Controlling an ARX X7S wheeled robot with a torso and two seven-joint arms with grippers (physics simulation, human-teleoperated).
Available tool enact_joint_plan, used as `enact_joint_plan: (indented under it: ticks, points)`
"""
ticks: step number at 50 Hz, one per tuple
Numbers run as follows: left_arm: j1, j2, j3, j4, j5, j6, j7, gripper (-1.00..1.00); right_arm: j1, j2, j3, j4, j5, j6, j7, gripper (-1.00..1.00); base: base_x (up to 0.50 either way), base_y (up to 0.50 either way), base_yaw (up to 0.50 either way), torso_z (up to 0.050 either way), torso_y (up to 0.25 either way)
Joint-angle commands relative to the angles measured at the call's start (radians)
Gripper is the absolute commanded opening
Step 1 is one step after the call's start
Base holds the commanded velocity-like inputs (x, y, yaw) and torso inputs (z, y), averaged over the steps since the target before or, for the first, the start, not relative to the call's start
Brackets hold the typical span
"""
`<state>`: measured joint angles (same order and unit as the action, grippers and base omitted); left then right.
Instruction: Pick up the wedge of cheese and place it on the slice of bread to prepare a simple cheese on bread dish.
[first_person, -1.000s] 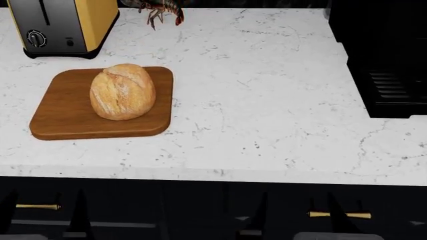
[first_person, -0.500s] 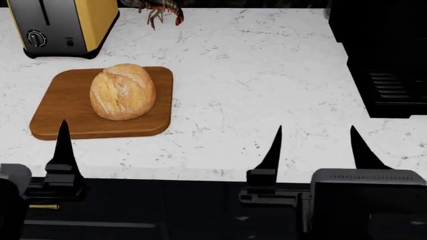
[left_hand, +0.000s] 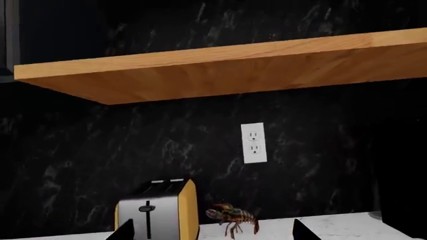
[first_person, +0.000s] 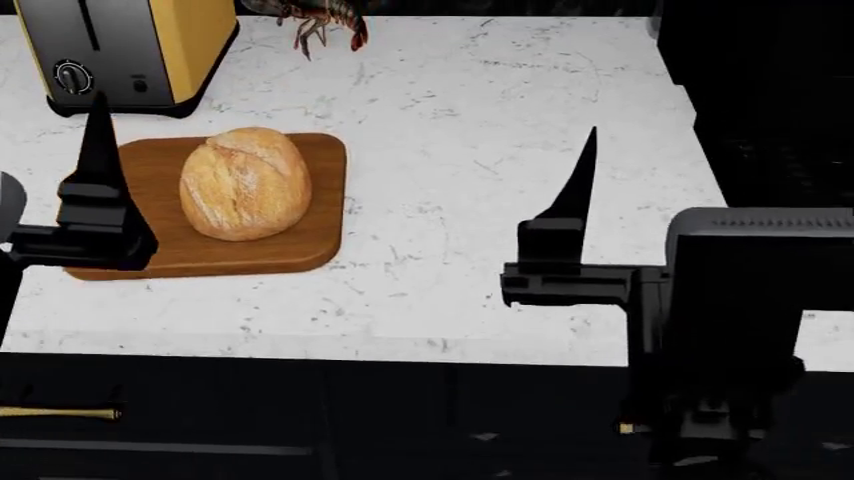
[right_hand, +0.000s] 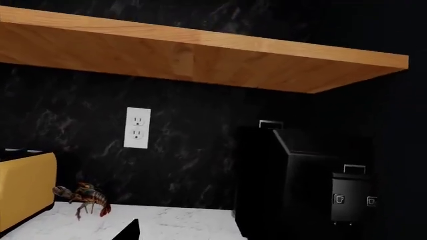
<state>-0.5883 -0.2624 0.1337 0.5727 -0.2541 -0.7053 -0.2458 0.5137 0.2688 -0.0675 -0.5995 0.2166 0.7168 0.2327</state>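
Observation:
The slice of bread (first_person: 246, 182), an oval golden-brown crusty loaf, lies on a brown wooden cutting board (first_person: 134, 245) at the left of the white marble counter. The wedge of cheese is out of view in every frame. My left gripper (left_hand: 211, 233) is open and empty; one finger (first_person: 96, 160) stands over the board's left edge, left of the loaf, and the other is out of frame. My right gripper (first_person: 678, 150) is open and empty over the counter, right of the loaf. Only one of its fingers (first_person: 578, 190) shows; the other is lost against the dark appliance.
A yellow and grey toaster (first_person: 127, 50) stands behind the board, a red lobster (first_person: 320, 18) beside it. A black appliance (first_person: 774, 110) fills the right side. The wrist views show a wooden shelf (left_hand: 233, 65) above the counter and a wall outlet (right_hand: 137, 128).
Both arms have risen from below the counter's front edge. Their fingers now stand higher and farther over the counter, the left one beside the cutting board.

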Motion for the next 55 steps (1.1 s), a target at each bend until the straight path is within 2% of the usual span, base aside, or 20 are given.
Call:
enact_joint_plan:
  ticks: [1, 22, 34, 55]
  points:
    - [-0.134, -0.008, -0.005, 0.016, -0.017, -0.096, -0.008, 1.00, 0.058, 0.004, 0.027, -0.003, 0.018, 0.024, 0.005, 1.00, 0.00, 0.00, 0.00, 0.000, 0.000]
    - [-0.270, -0.007, 0.007, -0.004, -0.035, -0.162, -0.008, 1.00, 0.247, 0.015, -0.028, 0.089, 0.007, 0.070, -0.005, 1.00, 0.00, 0.00, 0.00, 0.000, 0.000]
    - [-0.265, -0.007, 0.008, -0.014, -0.037, -0.144, -0.011, 1.00, 0.366, 0.003, -0.065, 0.194, -0.005, 0.055, -0.016, 1.00, 0.00, 0.00, 0.00, 0.000, 0.000]
    - [-0.286, 0.003, -0.012, -0.022, -0.053, -0.186, -0.040, 1.00, 0.374, 0.005, -0.070, 0.229, -0.006, 0.029, -0.009, 1.00, 0.00, 0.00, 0.00, 0.000, 0.000]
